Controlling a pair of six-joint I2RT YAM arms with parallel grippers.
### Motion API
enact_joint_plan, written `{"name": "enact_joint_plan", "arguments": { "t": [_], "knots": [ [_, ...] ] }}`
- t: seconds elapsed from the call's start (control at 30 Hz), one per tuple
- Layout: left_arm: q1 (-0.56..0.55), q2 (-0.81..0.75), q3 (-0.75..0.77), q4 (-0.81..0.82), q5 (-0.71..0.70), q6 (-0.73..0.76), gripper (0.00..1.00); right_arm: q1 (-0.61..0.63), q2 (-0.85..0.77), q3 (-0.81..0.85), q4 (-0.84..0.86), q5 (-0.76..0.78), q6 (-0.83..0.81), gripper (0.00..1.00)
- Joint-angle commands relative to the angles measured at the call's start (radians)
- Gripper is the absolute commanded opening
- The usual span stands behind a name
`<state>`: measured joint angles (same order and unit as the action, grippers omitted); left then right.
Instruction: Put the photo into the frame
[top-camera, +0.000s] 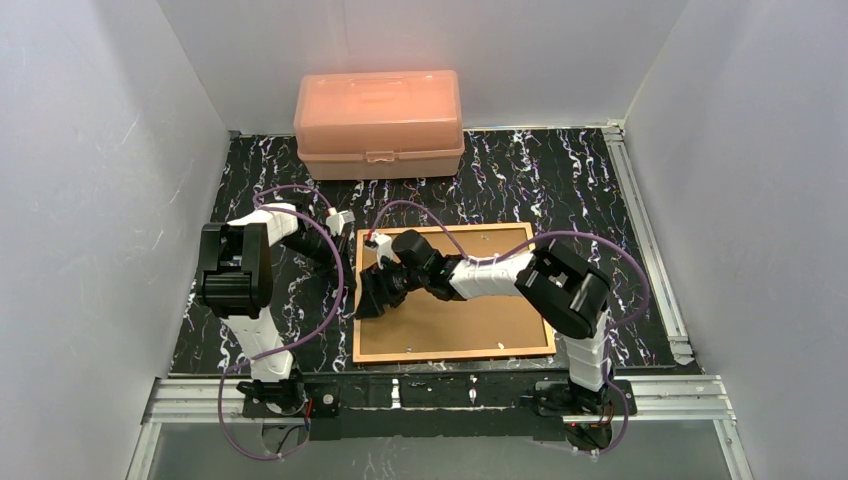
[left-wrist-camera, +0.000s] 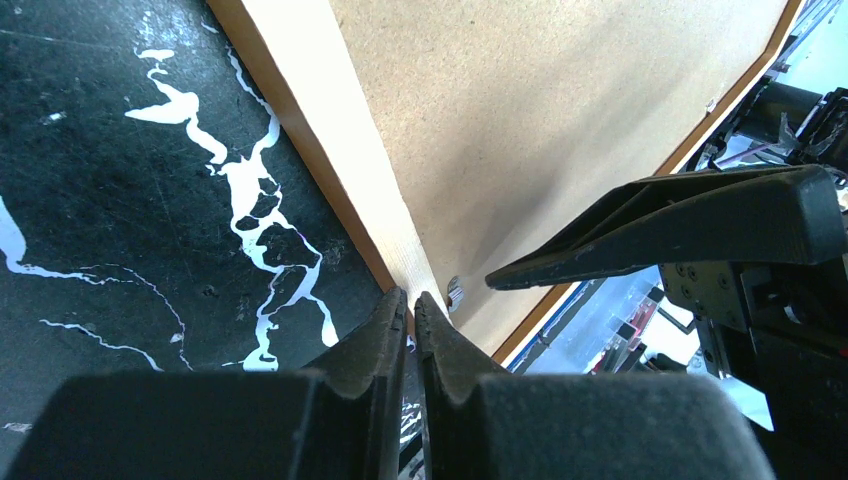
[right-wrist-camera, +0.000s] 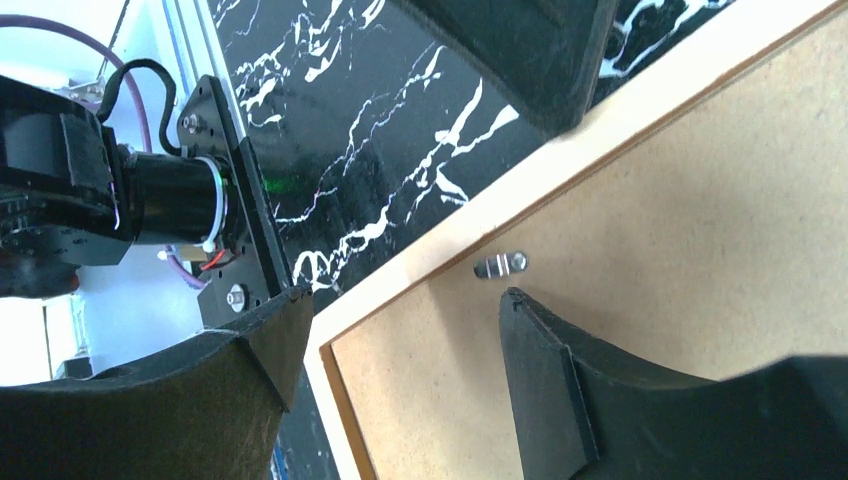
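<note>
Frame (top-camera: 450, 352) holds backing board (top-camera: 470, 322); L tool (left-wrist-camera: 410, 297) closed, empty — R tool (right-wrist-camera: 405, 300) wide apart, empty; pink box (top-camera: 378, 120) lidded.

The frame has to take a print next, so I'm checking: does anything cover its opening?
Yes: the brown backing board fills the frame, a metal tab lying on its left edge. The right gripper stands open beside that tab.

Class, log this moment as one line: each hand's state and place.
left hand: shut, tips at frame left edge | right hand: open, astride that edge by metal tab | backing board in frame
</note>
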<state>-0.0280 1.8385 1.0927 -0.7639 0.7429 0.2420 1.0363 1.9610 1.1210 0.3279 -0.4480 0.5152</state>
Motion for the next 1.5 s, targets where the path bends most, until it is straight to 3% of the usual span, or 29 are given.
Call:
{"name": "enact_joint_plan", "arguments": {
  "t": [0.0, 0.67, 1.47],
  "knots": [
    [0.004, -0.033, 0.006, -0.031, 0.021, -0.001, 0.06, 0.004, -0.061, -0.055, 0.024, 0.012, -0.007, 0.77],
    [0.003, -0.027, 0.009, -0.034, 0.024, -0.004, 0.06, 0.028, 0.037, -0.003, 0.081, 0.065, 0.030, 0.76],
    [0.003, -0.029, 0.008, -0.043, 0.025, 0.006, 0.06, 0.038, 0.036, -0.011, 0.110, 0.140, 0.053, 0.74]
  ]
}}
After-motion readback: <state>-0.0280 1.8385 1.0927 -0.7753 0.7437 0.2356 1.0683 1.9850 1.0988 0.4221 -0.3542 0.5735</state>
